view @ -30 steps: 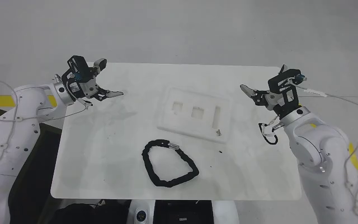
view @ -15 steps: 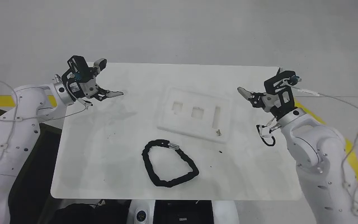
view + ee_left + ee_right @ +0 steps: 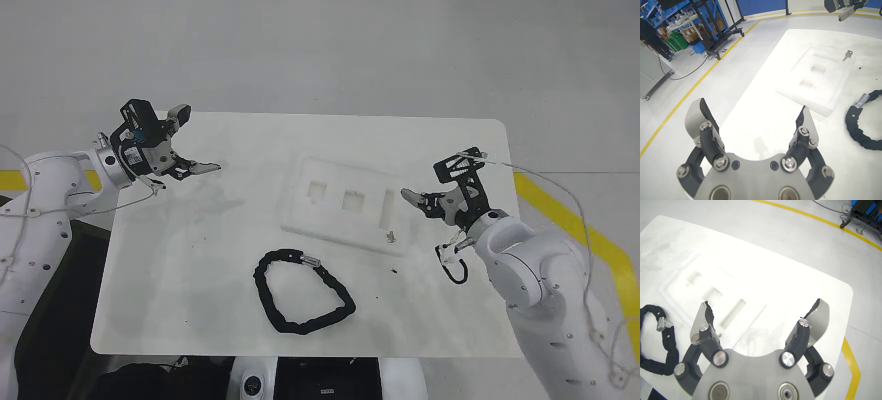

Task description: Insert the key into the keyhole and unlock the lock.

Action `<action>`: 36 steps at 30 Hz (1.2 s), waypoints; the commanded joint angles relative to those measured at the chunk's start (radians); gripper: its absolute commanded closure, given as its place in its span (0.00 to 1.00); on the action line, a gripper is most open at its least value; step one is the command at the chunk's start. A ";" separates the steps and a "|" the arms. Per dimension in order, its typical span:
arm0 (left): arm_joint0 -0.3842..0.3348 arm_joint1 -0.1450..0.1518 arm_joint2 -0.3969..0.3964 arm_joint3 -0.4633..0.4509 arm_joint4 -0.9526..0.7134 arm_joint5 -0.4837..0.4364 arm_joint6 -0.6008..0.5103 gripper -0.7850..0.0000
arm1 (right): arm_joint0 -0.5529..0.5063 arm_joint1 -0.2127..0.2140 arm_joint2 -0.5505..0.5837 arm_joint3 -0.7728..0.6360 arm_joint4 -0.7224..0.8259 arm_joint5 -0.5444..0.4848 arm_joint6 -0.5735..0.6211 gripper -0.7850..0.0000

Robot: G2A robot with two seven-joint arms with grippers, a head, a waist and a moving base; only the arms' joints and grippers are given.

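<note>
While both sets of jaws gape released, chain lock (image 3: 303, 292) lies looped on table (image 3: 200, 280) nearest robot; key (image 3: 391, 237) sits just beyond, at near-right corner of foam tray (image 3: 340, 225); R gripper (image 3: 762, 302) hangs beside tray, L gripper (image 3: 752, 103) by table's far-left corner.

White table (image 3: 190, 270), foam tray (image 3: 345, 230), chain lock (image 3: 262, 292)

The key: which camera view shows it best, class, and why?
Left wrist view: the key sits clear on the foam tray, its shape plain. The top view shows a tiny speck; the right wrist view, a sliver beside a finger.
</note>
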 commanded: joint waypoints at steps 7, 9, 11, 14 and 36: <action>0.000 0.000 0.000 0.000 0.000 0.000 0.000 0.00 | 0.038 -0.014 -0.094 0.026 0.046 0.112 0.174 0.00; 0.000 0.000 0.000 0.000 0.000 0.000 0.000 0.00 | 0.046 -0.017 -0.112 0.028 0.049 0.137 0.199 0.00; 0.000 0.000 0.000 0.000 0.000 0.000 0.000 0.00 | 0.050 -0.019 -0.125 0.029 0.046 0.150 0.232 0.00; 0.000 0.000 0.000 0.000 0.000 0.000 0.000 0.00 | 0.047 -0.021 -0.135 0.023 0.061 0.171 0.269 0.00; 0.000 0.000 0.000 0.000 0.000 0.000 0.000 0.00 | 0.024 -0.032 -0.166 0.034 0.216 0.198 0.259 0.00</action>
